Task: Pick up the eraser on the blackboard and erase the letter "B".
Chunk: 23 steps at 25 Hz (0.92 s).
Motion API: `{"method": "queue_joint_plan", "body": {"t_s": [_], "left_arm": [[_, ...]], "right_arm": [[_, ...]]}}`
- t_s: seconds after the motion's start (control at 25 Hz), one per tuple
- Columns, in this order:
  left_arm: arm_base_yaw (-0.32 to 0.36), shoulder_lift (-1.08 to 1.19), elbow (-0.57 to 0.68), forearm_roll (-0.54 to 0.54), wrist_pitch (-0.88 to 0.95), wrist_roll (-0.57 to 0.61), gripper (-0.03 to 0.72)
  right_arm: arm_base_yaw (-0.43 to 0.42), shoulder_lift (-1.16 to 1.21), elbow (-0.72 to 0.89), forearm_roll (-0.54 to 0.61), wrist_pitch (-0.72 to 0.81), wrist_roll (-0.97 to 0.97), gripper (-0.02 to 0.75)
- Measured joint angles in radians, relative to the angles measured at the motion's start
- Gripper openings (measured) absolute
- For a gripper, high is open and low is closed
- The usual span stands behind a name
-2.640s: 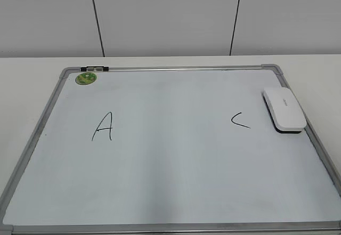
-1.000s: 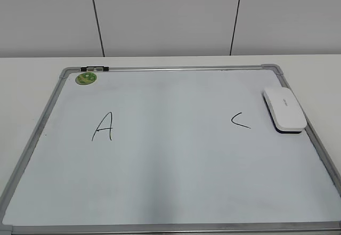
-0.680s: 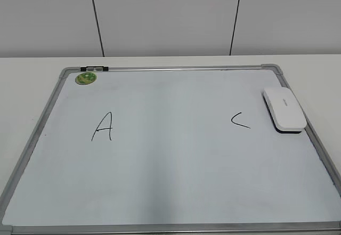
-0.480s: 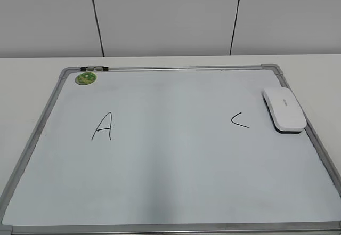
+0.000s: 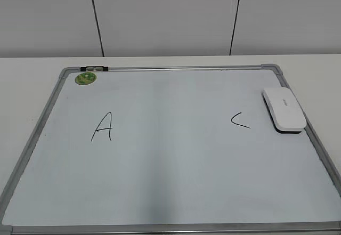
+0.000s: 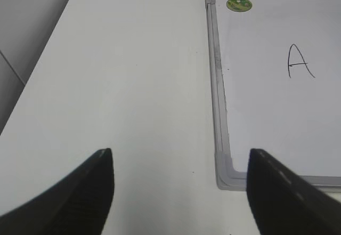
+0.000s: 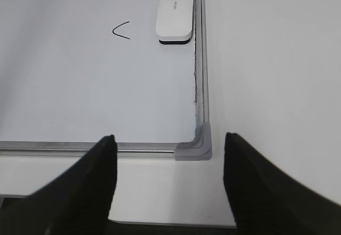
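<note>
At about three o'clock on the large white dry-erase whiteboard with its grey metal frame [image 5: 165, 68], the white rounded-rectangular plastic eraser with a dark felt underside [image 5: 284, 108] lies flat, its long side running along the right frame and just beside it. A black handwritten "C" [image 5: 240, 120] sits near it toward nine o'clock, a black "A" [image 5: 103, 127] lies well apart on the left half, and a small round green magnet [image 5: 86, 78] rests near the corner at eleven o'clock. No letter "B" shows anywhere; the middle of the board is bare, so the erasing looks done. Neither arm appears in the exterior view. The left gripper [image 6: 181, 192] hangs off the board's near left corner over the white table [image 6: 122, 75], jaws spread wide and holding nothing; the right gripper [image 7: 168, 184] hangs by the near right corner, likewise wide open and empty, with the eraser at twelve o'clock ahead of it. The eraser is probably light and rigid, its smooth shell somewhat slippery, so a pinch across the narrow width at mid-length should hold best, pressing the soft felt flat.
</note>
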Motion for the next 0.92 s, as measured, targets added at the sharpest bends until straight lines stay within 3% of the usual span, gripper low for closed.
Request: {"method": "queue_joint_plan", "body": {"t_s": [0.92], "left_arm": [[0.0,-0.006,0.0,0.0,0.0,0.0,0.567]], "right_arm": [[-0.003,0.0,0.0,0.0,0.0,0.0,0.468]]}}
